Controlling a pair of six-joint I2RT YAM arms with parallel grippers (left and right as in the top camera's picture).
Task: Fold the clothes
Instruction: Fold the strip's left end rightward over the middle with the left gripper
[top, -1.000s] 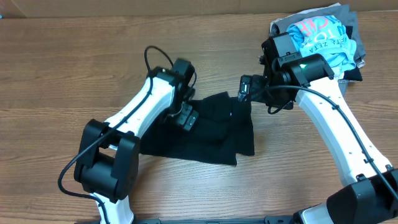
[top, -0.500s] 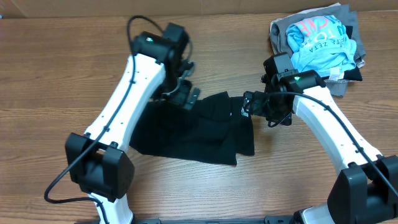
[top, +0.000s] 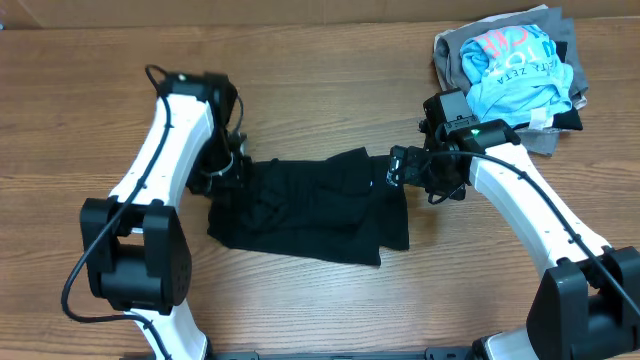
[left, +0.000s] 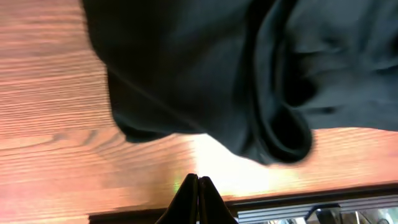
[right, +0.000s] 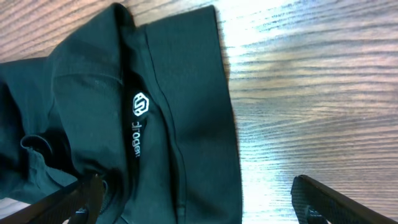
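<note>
The black shirt (top: 310, 205) lies crumpled and partly spread on the wooden table; the left wrist view shows its bunched hem (left: 273, 74). My left gripper (top: 234, 168) is at the shirt's left edge. It is shut and holds nothing, its tips (left: 198, 186) together over bare wood just short of the cloth. My right gripper (top: 398, 167) hovers open over the shirt's upper right corner. Cloth with a white logo (right: 139, 104) lies between the wide-apart fingers (right: 81, 194), and the gripper (right: 199, 200) touches no cloth that I can see.
A pile of other garments (top: 515, 60), light blue with pink lettering over grey and black ones, sits at the table's back right corner. The table's front edge and a metal rail (left: 298, 208) show beyond the left gripper.
My left arm has swung left from over the shirt's middle to its left edge, and its jaws have closed. More of the shirt's left part now shows. The right arm has moved down.
</note>
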